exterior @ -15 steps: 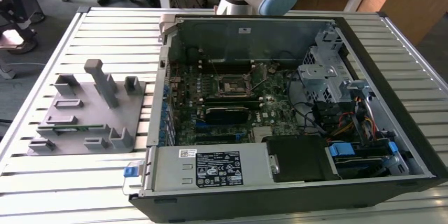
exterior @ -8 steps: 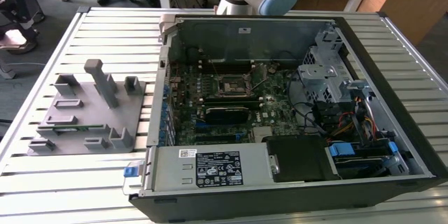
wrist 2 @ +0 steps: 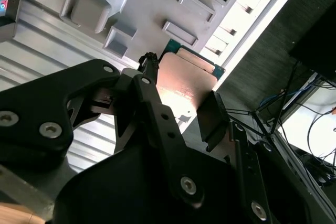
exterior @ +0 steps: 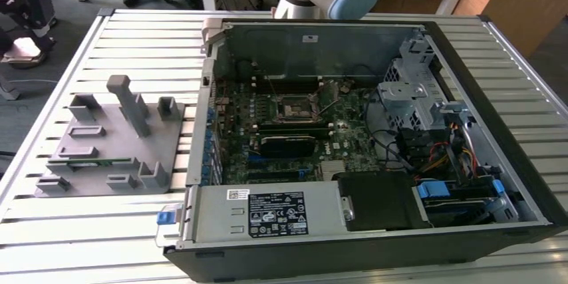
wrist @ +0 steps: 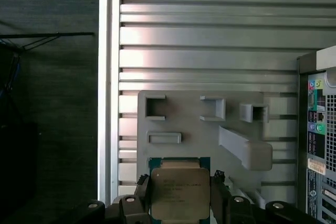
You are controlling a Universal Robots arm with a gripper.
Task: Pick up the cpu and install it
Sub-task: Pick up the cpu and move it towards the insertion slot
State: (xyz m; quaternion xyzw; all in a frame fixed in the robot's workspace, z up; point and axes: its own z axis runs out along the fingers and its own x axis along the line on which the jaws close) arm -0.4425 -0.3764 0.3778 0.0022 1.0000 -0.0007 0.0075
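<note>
Grasped cpu [wrist: 179,192], not yet installed.
Exterior view: socket [exterior: 291,108] in case [exterior: 497,98] looks empty. Second wrist view: fingers [wrist 2: 152,87] closed on cpu's opposite edges, keeping it level. First wrist view: cpu held near fixture [wrist: 184,119].

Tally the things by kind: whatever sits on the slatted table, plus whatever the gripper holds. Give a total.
computer case, open: 1
grey parts holder: 1
memory stick, lying in the holder: 1
cpu, clamped in the gripper: 1
Total: 4
</note>
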